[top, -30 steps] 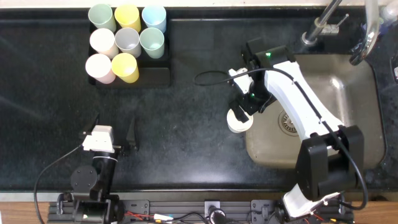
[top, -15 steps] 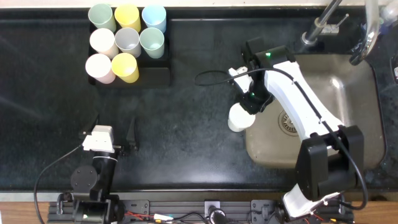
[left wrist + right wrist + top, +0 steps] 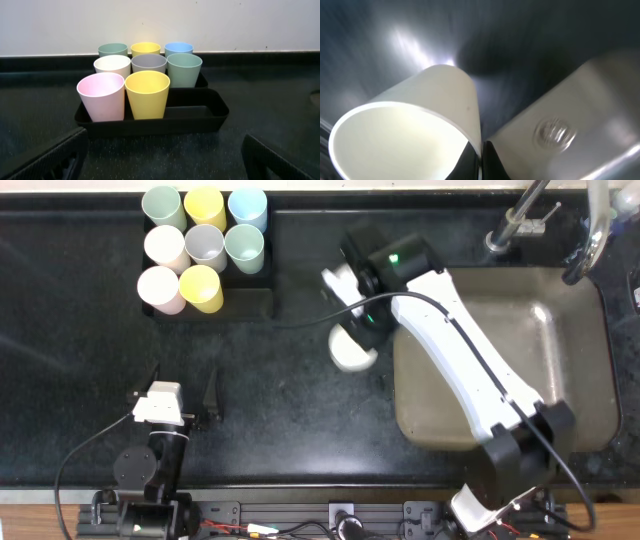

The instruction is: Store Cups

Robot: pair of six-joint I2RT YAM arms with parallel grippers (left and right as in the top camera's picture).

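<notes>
1. Black tray [image 3: 250, 302] at the far left of the counter [image 3: 300, 430] holds eight cups in three rows. Most of the storing looks done, with one corner slot free beside the near yellow cup [image 3: 201, 288].
2. Left fingers [image 3: 55, 155] are spread wide and hold nothing, facing the tray from its near side, apart from it.
3. Right fingers [image 3: 494, 162] are clamped on the rim of a white cup [image 3: 352, 352], which is over the counter between the tray and the sink [image 3: 570, 330]. It is probably the last cup to place.
4. The green cup [image 3: 244, 248] and the yellow cup border the free slot, so clipping them on the way in is the risk.
5. A steel faucet [image 3: 520, 215] stands behind the sink, well out of the way.
</notes>
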